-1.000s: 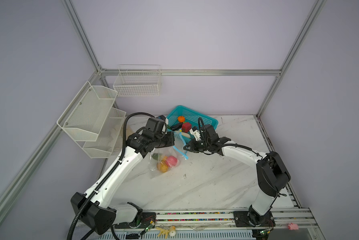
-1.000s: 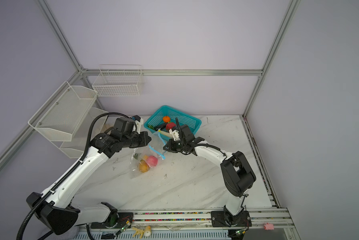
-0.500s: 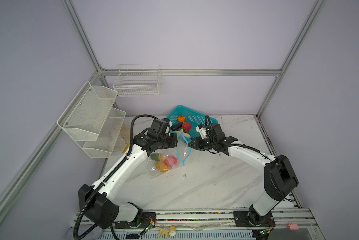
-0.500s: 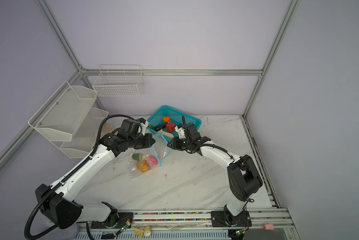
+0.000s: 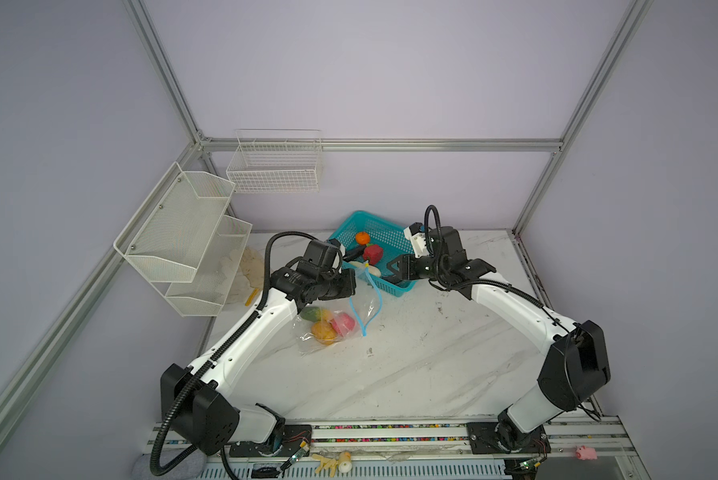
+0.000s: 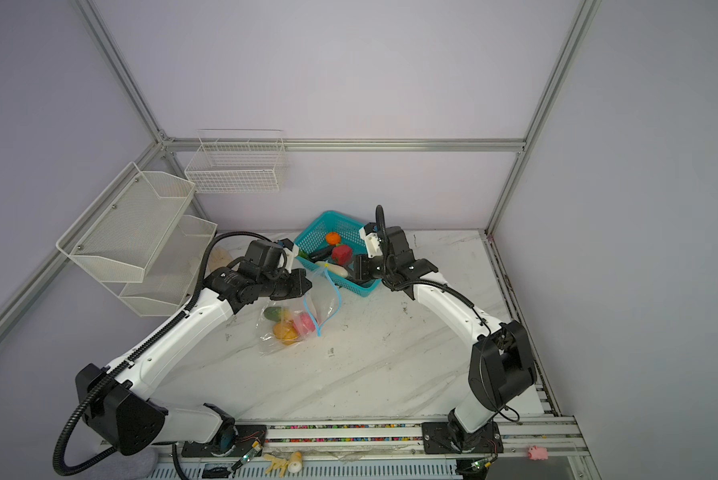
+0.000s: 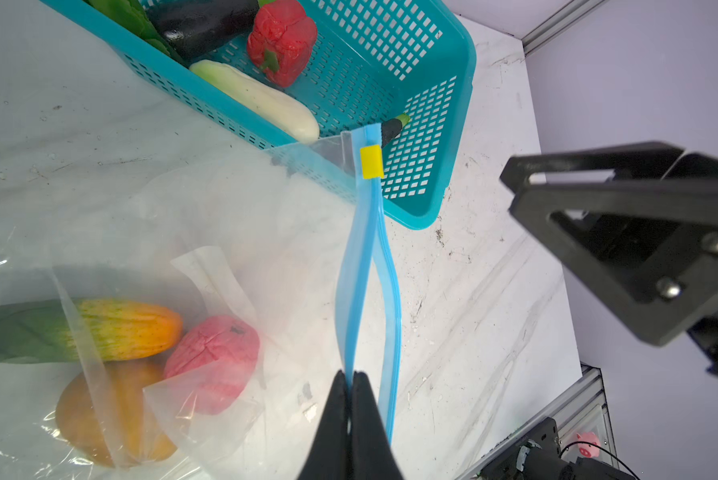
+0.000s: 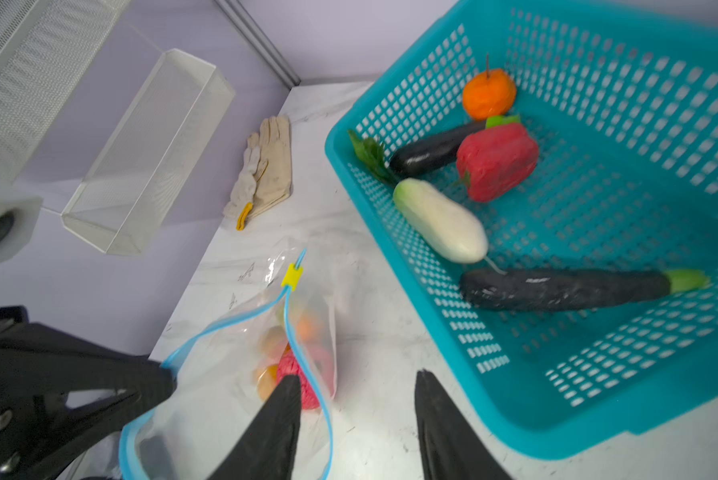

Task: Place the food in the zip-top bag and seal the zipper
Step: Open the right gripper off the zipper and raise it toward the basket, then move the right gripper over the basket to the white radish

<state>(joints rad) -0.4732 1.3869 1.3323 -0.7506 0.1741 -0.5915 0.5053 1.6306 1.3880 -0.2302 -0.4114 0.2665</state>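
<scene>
With my left jaws clamped on the zipper [image 7: 365,266] to hold the bag [image 7: 224,199] open on the counter [image 5: 432,353], I should lower my parted, empty right jaws over the long dark vegetable in the basket [image 8: 536,432], gripping its middle.

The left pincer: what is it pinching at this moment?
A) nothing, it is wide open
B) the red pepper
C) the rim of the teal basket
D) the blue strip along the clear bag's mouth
D: in the left wrist view the left pincer is closed tight on one side of the blue zipper strip of the clear bag, holding the mouth up.
</scene>
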